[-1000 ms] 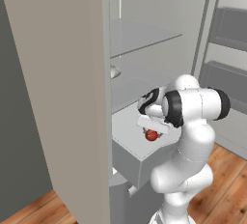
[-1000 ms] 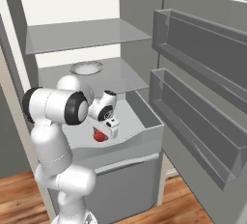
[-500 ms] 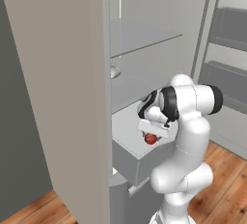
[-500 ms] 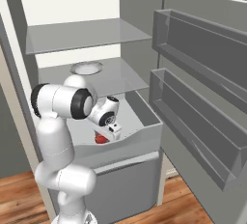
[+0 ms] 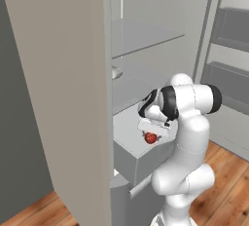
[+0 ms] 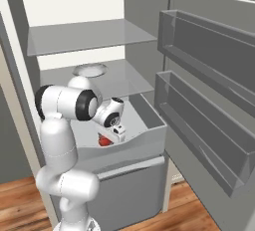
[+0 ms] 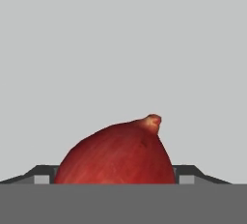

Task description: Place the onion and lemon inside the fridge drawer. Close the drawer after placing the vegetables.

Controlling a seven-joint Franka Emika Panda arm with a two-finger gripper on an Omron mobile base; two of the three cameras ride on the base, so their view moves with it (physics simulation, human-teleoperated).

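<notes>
The onion (image 7: 118, 158), a glossy red ball with a small tip, sits between my two finger tips in the hand view. My gripper (image 5: 151, 132) is shut on the onion (image 5: 151, 139) and holds it just above the floor of the pulled-out fridge drawer (image 5: 127, 128). From the right base view the gripper (image 6: 111, 134) points down into the pale drawer (image 6: 142, 145), with the onion (image 6: 103, 141) near its front left part. The lemon is out of view.
A pale bowl (image 6: 89, 69) rests on the glass shelf above the drawer. The open fridge door with its grey bins (image 6: 209, 100) stands to the right. A grey front panel (image 6: 129, 190) lies below the drawer. A tall grey wall (image 5: 58, 98) closes off the left.
The arm has leaned a little further toward the fridge. The onion, still held, has sunk slightly into the drawer.
</notes>
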